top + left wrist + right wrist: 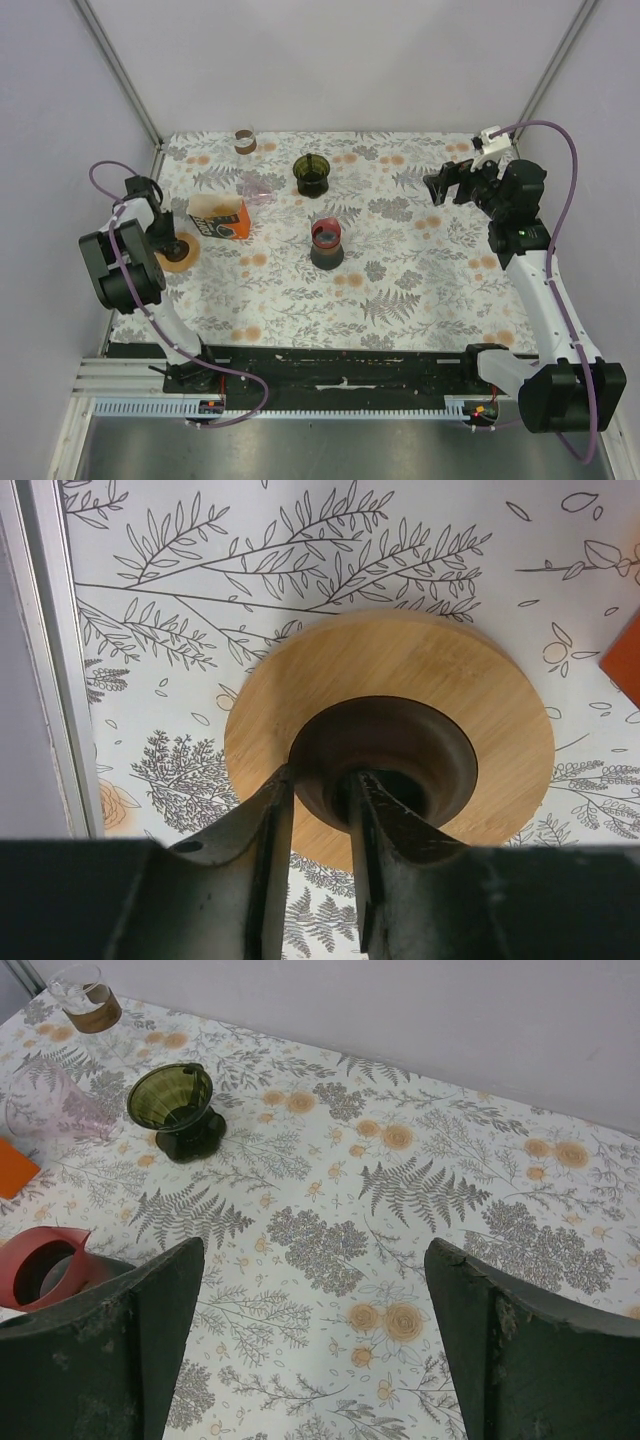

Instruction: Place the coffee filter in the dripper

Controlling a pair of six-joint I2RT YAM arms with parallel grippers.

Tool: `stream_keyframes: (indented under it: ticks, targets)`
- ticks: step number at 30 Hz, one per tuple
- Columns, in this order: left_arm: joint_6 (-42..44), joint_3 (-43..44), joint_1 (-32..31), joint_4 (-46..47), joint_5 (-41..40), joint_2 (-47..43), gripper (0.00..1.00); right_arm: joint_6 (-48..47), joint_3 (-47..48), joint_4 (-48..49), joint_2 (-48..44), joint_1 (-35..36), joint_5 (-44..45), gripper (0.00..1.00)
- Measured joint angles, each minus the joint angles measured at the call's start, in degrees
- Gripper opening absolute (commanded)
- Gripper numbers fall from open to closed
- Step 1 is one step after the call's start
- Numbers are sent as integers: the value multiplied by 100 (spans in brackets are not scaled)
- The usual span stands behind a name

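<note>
Left gripper (320,800) is nearly shut, pinching the rim of the dark cup (400,750) set in a wooden disc (480,710), just beside an orange box (220,218) on the left. Right gripper (315,1250) hangs spread wide at the far right, holding nothing. The green glass dripper (175,1105) stands upright mid-back with a clear pink cone (50,1110) near it and a red-rimmed pot (326,243) closer in; I can't tell which thing is the filter.

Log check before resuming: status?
Left gripper pinching wooden disc's dark hub. Right gripper open, aloft. Green dripper empty; no loose filter seen.
</note>
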Motion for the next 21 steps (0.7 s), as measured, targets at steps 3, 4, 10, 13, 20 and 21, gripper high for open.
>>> stream_keyframes:
  ticks: [3, 4, 10, 13, 20, 21]
  targets:
    - [33, -4, -33, 92, -92, 15, 2, 0, 0, -61, -17, 0, -2, 98]
    - [28, -2, -42, 96, -107, 15, 2, 0, 0, -79, -33, 0, -2, 98]
    - [74, 111, 26, 92, -125, 28, 2, 2, 94, -208, -164, 0, -68, 98]
    - [72, 448, 280, 26, -2, 31, 2, 70, 378, -365, -164, 0, -111, 98]
    - [63, 1969, 417, -678, 605, -55, 2, 411, 1163, -643, 9, 98, -597, 98]
    - [48, 2218, 417, -791, 769, -94, 2, 413, 1263, -686, 39, 197, -651, 98]
